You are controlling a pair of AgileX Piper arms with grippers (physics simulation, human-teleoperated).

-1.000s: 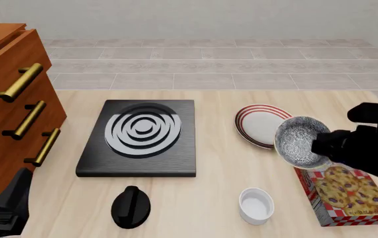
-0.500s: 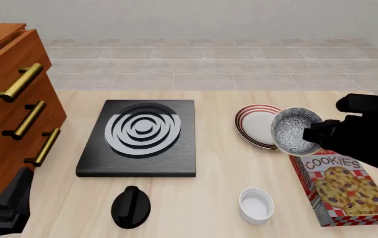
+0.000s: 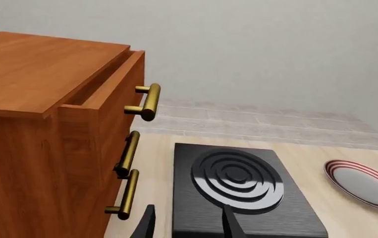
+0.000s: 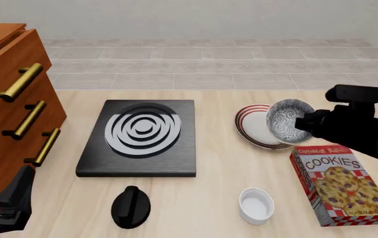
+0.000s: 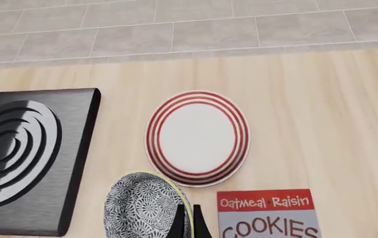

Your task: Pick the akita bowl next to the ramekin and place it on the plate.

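The akita bowl (image 4: 283, 120), speckled grey-and-white inside, hangs tilted above the table at the right. My right gripper (image 4: 302, 124) is shut on its rim. In the front view the bowl overlaps the right edge of the red-striped white plate (image 4: 250, 127). The right wrist view shows the bowl (image 5: 142, 208) pinched by the thin fingers (image 5: 179, 223), with the plate (image 5: 197, 138) just beyond it. The white ramekin (image 4: 255, 205) stands near the front edge. My left gripper (image 4: 7, 201) rests low at the front left, open and holding nothing, as its wrist view shows (image 3: 189, 225).
A black stove (image 4: 139, 136) with white rings lies mid-table. A black rounded thing (image 4: 131, 206) sits in front of it. A cookie box (image 4: 341, 183) lies at the front right, just under my right arm. A wooden drawer cabinet (image 4: 10, 109) with brass handles fills the left side.
My right gripper has carried the bowl away from the cookie box, farther back and leftward, until it overlaps the plate's right rim. The left arm has stayed still.
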